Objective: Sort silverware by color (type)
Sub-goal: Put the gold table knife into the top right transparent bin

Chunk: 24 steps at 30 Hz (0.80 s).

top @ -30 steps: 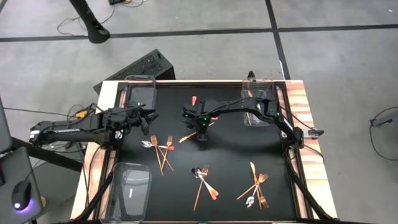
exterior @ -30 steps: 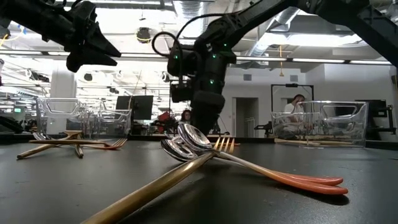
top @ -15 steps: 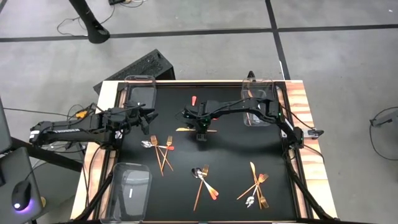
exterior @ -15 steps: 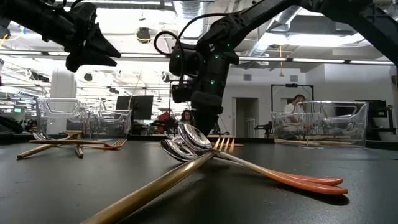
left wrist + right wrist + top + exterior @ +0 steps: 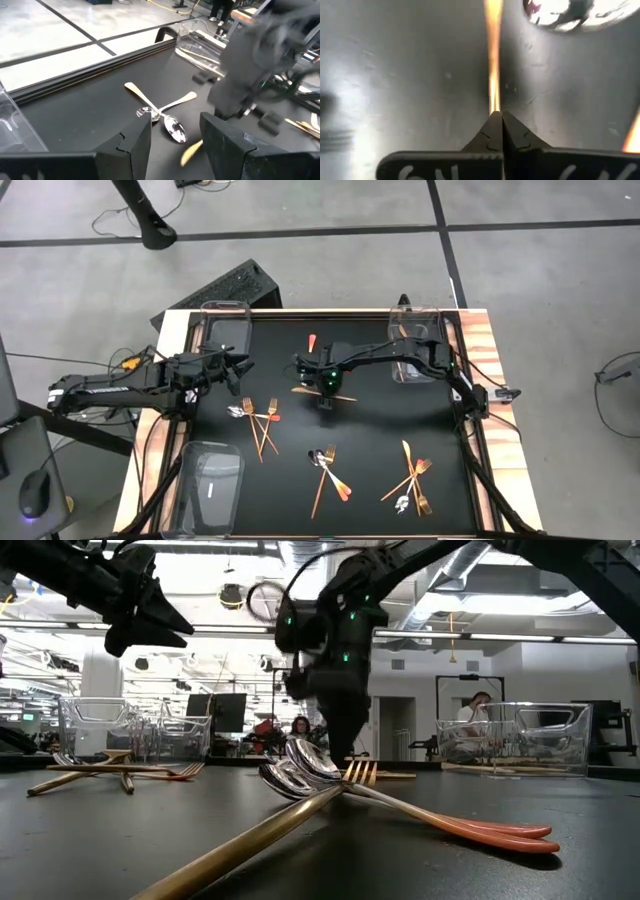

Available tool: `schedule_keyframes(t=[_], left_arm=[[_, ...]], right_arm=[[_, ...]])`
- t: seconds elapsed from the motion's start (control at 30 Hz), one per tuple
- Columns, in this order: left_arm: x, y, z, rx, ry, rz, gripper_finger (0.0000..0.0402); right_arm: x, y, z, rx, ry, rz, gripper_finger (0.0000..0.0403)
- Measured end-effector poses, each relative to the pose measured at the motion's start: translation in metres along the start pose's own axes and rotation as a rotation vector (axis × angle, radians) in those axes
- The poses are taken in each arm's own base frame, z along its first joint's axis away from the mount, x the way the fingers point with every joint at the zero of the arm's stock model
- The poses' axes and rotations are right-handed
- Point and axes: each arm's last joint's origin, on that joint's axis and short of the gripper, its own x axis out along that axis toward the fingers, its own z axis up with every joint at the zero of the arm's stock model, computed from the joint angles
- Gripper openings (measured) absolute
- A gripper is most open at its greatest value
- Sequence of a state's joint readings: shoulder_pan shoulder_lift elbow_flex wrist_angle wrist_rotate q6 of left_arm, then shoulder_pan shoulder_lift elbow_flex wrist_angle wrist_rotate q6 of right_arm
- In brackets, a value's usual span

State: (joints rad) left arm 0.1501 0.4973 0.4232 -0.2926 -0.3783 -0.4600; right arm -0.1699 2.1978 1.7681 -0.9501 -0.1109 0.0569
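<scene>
My right gripper (image 5: 326,396) stands over the middle of the black mat, pointing down, shut on a slim gold utensil (image 5: 310,392), a knife by its look. The utensil lies nearly in line with the arm. My left gripper (image 5: 243,364) hovers open above the mat's far left, holding nothing. In the left wrist view two spoons (image 5: 161,109) lie crossed on the mat beyond its fingers. Other silverware lies in three loose heaps: forks and a spoon (image 5: 259,420), a near-middle heap (image 5: 328,470) and a near-right heap (image 5: 412,480). My right gripper pinches the gold utensil's thin shaft (image 5: 493,102) between its two fingertips, about the middle of its length. The fingers come from above, pointing down, and lie across it. The utensil sits about level (image 5: 385,776); whether it is clear of the mat I cannot tell.
Clear plastic bins stand at the far left (image 5: 225,325), the far right (image 5: 415,345), which holds gold pieces, and the near left (image 5: 210,485). A red-handled piece (image 5: 311,340) lies on the far mat. Bare mat lies between the heaps.
My right gripper has shut on the gold utensil, rolled its wrist and risen a little. The utensil, which lay slanted on the mat beside the gripper, has swung round and now lies almost straight left to right under the fingers.
</scene>
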Motion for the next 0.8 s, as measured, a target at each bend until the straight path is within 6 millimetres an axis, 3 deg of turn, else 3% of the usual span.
schedule_keyframes(t=[0.13, 0.27, 0.43, 0.8], left_arm=[[0.0, 0.001, -0.001, 0.009, 0.01, 0.006, 0.0155], [0.0, 0.001, -0.001, 0.007, 0.009, 0.006, 0.0155], [0.0, 0.0, -0.001, 0.007, 0.013, 0.002, 0.0155], [0.0, 0.001, -0.002, -0.01, 0.023, 0.004, 0.0155]], right_arm=[[-0.014, -0.002, 0.002, 0.01, -0.04, 0.009, 0.0007], [-0.001, -0.002, 0.006, 0.027, -0.057, -0.005, 0.0028], [0.001, 0.005, 0.009, -0.024, -0.092, 0.0, 0.0071], [0.027, 0.02, -0.008, -0.122, -0.064, -0.021, 0.0132]])
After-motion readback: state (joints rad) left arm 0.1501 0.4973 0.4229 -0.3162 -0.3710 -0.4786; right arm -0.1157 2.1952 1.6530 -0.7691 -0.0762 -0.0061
